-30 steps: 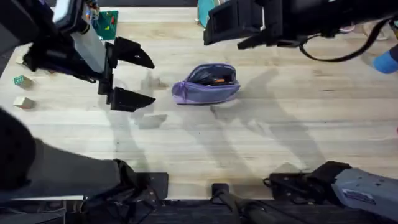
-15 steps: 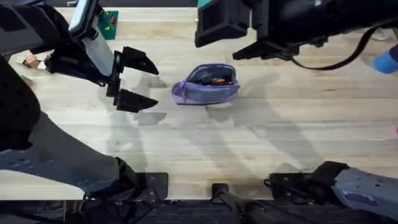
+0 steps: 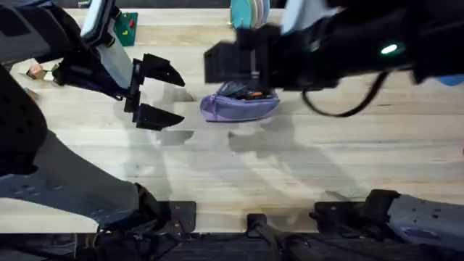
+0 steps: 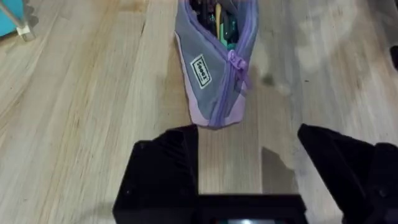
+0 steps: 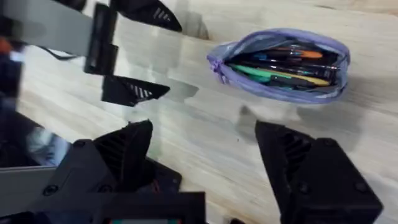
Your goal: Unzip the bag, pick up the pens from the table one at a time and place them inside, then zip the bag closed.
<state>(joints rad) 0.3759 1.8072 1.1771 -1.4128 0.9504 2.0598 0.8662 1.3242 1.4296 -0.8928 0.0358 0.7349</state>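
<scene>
The lilac bag (image 3: 239,106) lies on the table (image 3: 290,167) at mid-back, its zipper open. Several pens (image 5: 280,65) lie inside it, among them a green one (image 5: 264,73). They also show through the bag's mouth (image 4: 219,22) in the left wrist view. The zipper pull (image 4: 236,60) sits at the bag's left end. My left gripper (image 3: 158,94) stands open just left of that end, empty. The right arm (image 3: 348,51) reaches across over the bag. My right gripper (image 5: 211,155) hangs open above the bag, holding nothing.
A green box (image 3: 125,27) and a teal round object (image 3: 250,11) stand at the table's back edge. Small blocks (image 3: 36,71) lie at the far left. The wood in front of the bag is bare.
The right arm has swung left and lower until it covers the bag's top. The left gripper sank a little, then held still. The bag has not moved.
</scene>
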